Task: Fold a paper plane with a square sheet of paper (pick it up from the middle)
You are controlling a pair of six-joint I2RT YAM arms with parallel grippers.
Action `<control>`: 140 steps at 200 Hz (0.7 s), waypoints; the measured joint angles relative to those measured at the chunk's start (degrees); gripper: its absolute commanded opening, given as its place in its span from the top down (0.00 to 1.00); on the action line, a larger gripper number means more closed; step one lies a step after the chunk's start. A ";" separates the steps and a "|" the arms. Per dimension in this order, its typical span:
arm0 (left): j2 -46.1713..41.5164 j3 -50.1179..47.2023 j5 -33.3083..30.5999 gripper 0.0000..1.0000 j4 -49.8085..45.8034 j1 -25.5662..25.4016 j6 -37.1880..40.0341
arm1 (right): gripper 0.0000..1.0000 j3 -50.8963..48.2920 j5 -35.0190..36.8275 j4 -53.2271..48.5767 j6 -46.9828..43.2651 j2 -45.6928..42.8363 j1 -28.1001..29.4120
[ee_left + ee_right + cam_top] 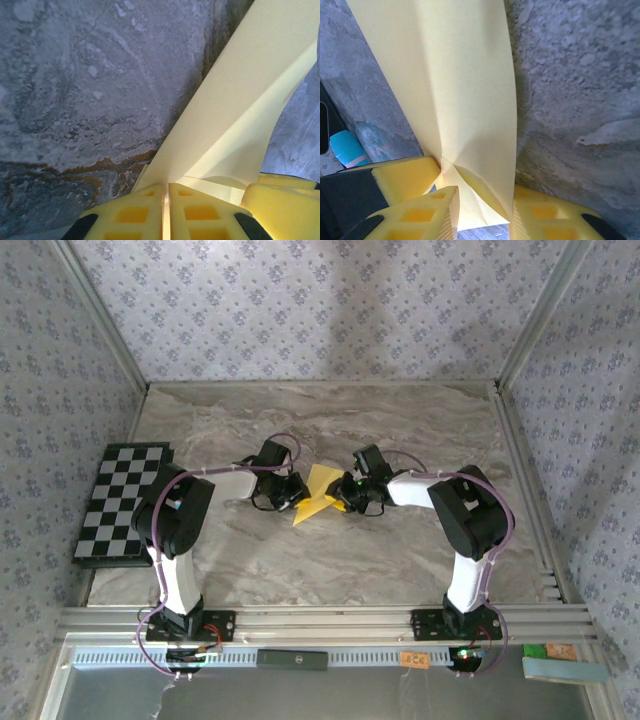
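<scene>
The square sheet of paper (318, 498), yellow and folded into a smaller creased shape, hangs between both grippers over the middle of the marble table. My left gripper (292, 492) is on its left side. In the left wrist view the fingertips (166, 186) are pinched shut on a thin edge of the paper (240, 100). My right gripper (348, 498) is on its right side. In the right wrist view its jaws (485, 200) stand apart, with a loose folded corner of the paper (465, 75) between them.
A black-and-white checkered board (120, 502) lies at the table's left edge. A small light-blue block (345, 147) rests off the table at the near right corner. Patterned walls enclose the table on three sides, and an aluminium rail (330, 620) runs along the near edge.
</scene>
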 measured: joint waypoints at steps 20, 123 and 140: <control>-0.02 0.35 0.02 0.89 -0.68 0.00 0.17 | 0.70 0.02 -0.04 -0.07 -0.37 0.00 0.02; -0.04 1.38 0.02 0.84 -1.55 0.79 0.90 | 0.98 0.00 -0.90 0.59 -0.33 0.61 -0.11; -0.85 1.46 -0.17 0.79 -1.79 1.03 1.84 | 1.00 -0.20 -0.66 0.74 -0.50 -0.02 -0.11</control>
